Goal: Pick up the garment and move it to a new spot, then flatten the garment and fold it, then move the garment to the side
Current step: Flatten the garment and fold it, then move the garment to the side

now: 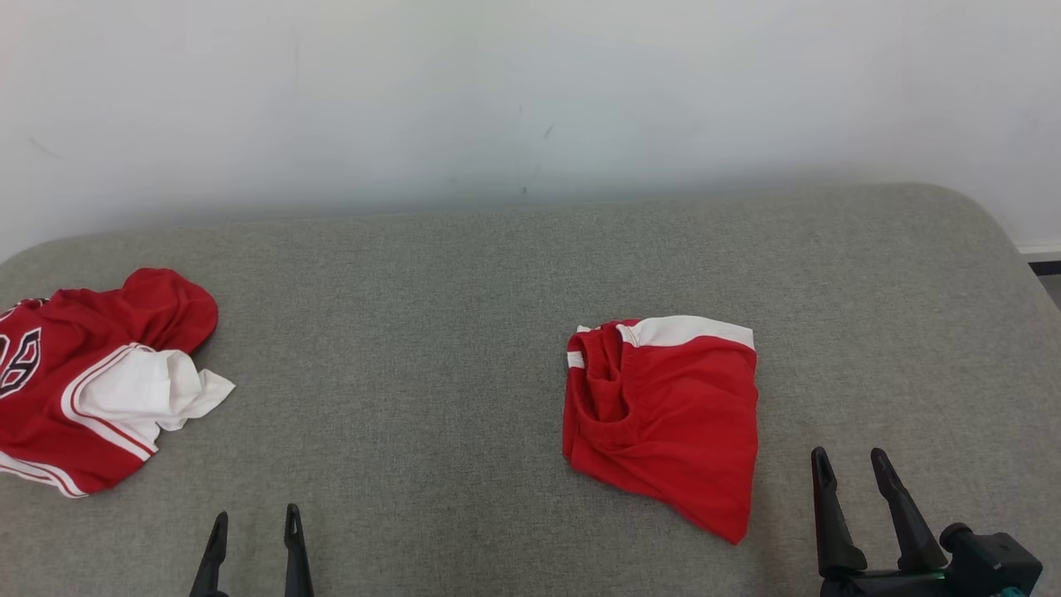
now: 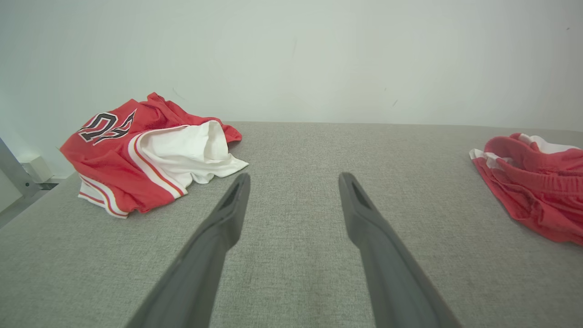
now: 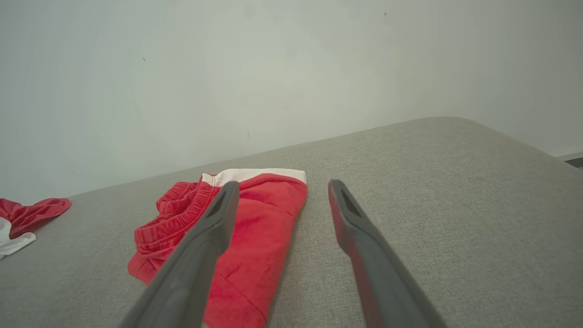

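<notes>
Right now you have 2 garments on the grey padded surface [image 1: 414, 332], which runs back to a plain white wall [image 1: 530, 83]. Your folded red shorts [image 1: 671, 414] lie right of centre in the head view, a loose, uneven bundle with the white band along its far edge and the gathered waistband showing on its left side. Your crumpled red jersey [image 1: 58, 414] sits well apart at the far left edge, bunched up, with its white lining spilling out toward the middle and part of a black number showing. Your left gripper [image 1: 256, 512] is at the near edge between the 2 garments, fingers spread wide and holding nothing, touching neither one. Your right gripper [image 1: 848, 453] is just beside the shorts, off their near right corner, its 2 fingers also wide apart with nothing between them and no cloth caught.
</notes>
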